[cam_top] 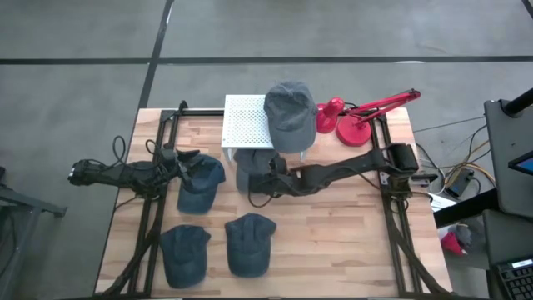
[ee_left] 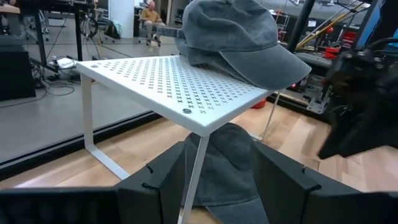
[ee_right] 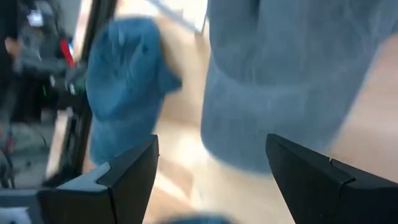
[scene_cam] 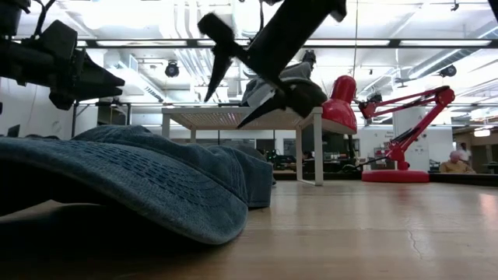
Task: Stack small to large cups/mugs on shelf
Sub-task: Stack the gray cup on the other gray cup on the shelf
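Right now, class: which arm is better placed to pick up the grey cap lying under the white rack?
Right. Its open claw hovers over that grey cap; the left claw sits farther away.

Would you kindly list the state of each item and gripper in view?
Grey cap: on the white rack.
Second grey cap: on the table, partly under the rack.
Three denim caps: on the table.
Red lamp: upright on its base.
Left gripper: open, empty.
Right gripper: open above the second grey cap.

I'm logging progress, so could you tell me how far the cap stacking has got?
One grey cap sits on the white rack. The right gripper, open, hovers over a cap by the rack's front. The left gripper waits open. Three blue caps remain.
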